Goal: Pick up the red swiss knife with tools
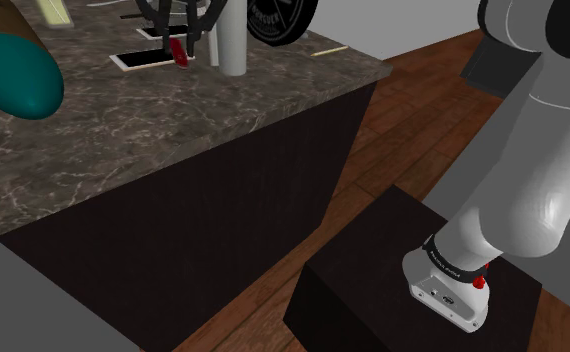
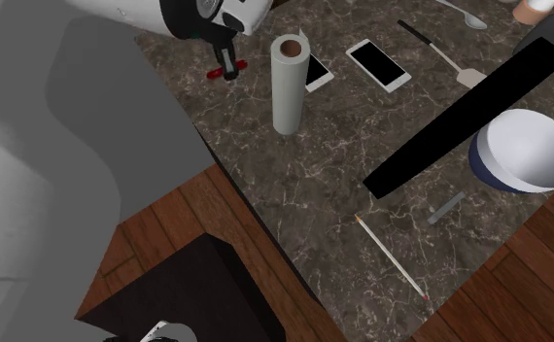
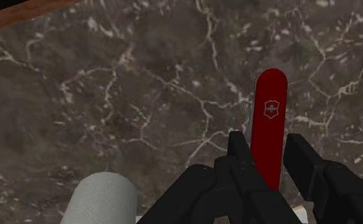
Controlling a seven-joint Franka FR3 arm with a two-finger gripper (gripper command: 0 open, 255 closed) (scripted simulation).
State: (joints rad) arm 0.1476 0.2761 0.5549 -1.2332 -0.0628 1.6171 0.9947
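A: Near the marble counter's (image 2: 314,194) edge, at nine o'clock from the paper roll (image 2: 288,83) in the second exterior view: red swiss knife (image 3: 269,118).
B: And the gripper (image 3: 267,140)?
A: Black fingers (image 3: 237,156) clenched on the knife's two sides, grasping it.

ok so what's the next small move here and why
Probably a short, straight lift. In the wrist view the gripper looks shut on the red swiss knife, fingers tight against both its sides, while the knife seems to lie low on the marbled counter beside the paper roll.
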